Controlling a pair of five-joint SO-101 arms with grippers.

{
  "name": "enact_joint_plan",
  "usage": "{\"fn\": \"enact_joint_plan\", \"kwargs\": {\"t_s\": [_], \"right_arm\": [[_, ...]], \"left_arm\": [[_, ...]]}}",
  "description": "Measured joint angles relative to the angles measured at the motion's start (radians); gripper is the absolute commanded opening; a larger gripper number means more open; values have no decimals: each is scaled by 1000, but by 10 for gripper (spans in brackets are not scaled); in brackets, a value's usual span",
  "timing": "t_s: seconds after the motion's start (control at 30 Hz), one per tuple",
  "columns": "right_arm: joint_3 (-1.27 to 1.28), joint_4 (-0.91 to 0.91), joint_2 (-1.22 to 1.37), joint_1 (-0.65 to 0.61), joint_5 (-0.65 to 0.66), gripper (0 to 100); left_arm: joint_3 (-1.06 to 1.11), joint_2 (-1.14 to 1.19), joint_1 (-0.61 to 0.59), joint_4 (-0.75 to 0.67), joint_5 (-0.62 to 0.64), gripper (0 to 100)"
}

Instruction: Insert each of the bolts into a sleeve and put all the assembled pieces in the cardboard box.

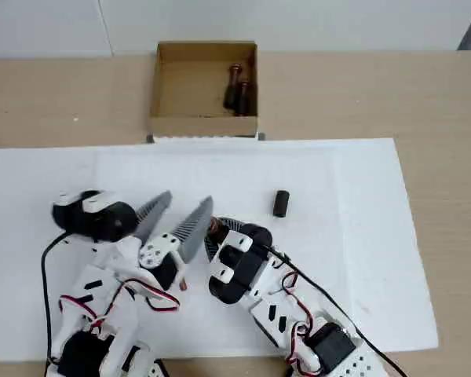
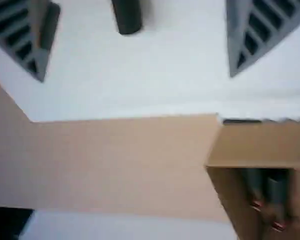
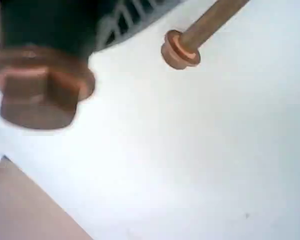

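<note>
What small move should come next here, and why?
Probably the left gripper should back away to the left, leaving the right gripper to carry off the assembled piece. Its jaws stand open and empty, one sleeve lies loose on the paper, and the right gripper seems to hold a bolt already inserted in another.

Both arms bend low, side by side. The left gripper (image 1: pixel 188 198) has its two fingers (image 2: pixel 262 30) spread wide apart. The right gripper (image 1: pixel 215 230) is closed tight on a bolt (image 3: pixel 37 92).

white paper sheet (image 1: pixel 361 259): flat on table | wooden table (image 1: pixel 63 94) | white wall (image 1: pixel 298 23): behind
</note>
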Motion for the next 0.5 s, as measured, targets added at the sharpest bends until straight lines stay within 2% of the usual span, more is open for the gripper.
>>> {"fn": "enact_joint_plan", "kwargs": {"t_s": [0.07, 0.1, 0.37, 0.5], "right_arm": [[0, 0, 0, 2, 0, 3], [0, 0, 0, 11, 0, 3], [0, 11, 0, 198, 0, 3], [0, 103, 0, 331, -48, 3]], "left_arm": [[-3, 0, -46, 0, -43, 11], [-3, 0, -68, 0, -69, 3], [11, -6, -198, 0, -238, 6], [71, -3, -242, 23, -345, 6]]}}
